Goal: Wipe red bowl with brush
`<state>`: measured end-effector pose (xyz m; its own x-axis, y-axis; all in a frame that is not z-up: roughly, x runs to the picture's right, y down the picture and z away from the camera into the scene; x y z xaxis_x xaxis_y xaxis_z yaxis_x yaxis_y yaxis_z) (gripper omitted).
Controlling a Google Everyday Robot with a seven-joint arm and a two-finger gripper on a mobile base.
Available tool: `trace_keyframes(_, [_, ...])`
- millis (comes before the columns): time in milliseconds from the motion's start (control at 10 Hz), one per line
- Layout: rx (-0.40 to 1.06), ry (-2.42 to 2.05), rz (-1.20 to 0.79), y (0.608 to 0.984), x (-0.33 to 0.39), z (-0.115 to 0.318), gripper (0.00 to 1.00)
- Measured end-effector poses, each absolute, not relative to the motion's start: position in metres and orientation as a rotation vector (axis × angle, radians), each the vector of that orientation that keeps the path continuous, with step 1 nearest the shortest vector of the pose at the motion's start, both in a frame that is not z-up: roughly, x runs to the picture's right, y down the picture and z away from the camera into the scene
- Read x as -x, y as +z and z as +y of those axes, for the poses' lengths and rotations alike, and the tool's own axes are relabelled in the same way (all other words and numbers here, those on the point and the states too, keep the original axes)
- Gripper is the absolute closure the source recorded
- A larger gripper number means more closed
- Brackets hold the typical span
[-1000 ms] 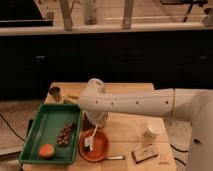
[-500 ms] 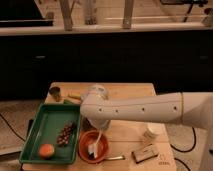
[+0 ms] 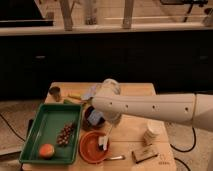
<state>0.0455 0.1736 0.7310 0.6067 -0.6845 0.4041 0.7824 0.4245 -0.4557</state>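
Observation:
The red bowl [image 3: 91,148] sits near the table's front edge, just right of the green tray. The brush [image 3: 104,141] stands tilted in it, with its pale handle rising to the right and its lower end resting on the right part of the bowl's inside. My gripper [image 3: 112,126] hangs below the white arm [image 3: 150,107], just above and right of the bowl, and is shut on the upper end of the brush handle. The arm hides most of the gripper.
A dark bowl with a blue-grey object [image 3: 94,118] stands just behind the red bowl. The green tray [image 3: 47,122] holds grapes [image 3: 66,133] and an orange fruit [image 3: 46,150]. A metal spoon [image 3: 114,158], brown block [image 3: 145,154] and white cup [image 3: 151,133] lie right.
The arm's wrist has shifted a little to the right, and the brush's lower end has slid from the middle of the red bowl toward its right side.

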Motion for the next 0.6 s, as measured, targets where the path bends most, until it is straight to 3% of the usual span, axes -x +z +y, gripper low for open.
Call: trace_keyframes(600, [0.604, -1.044, -0.241, 0.736, 0.034, 0.154, 0.99])
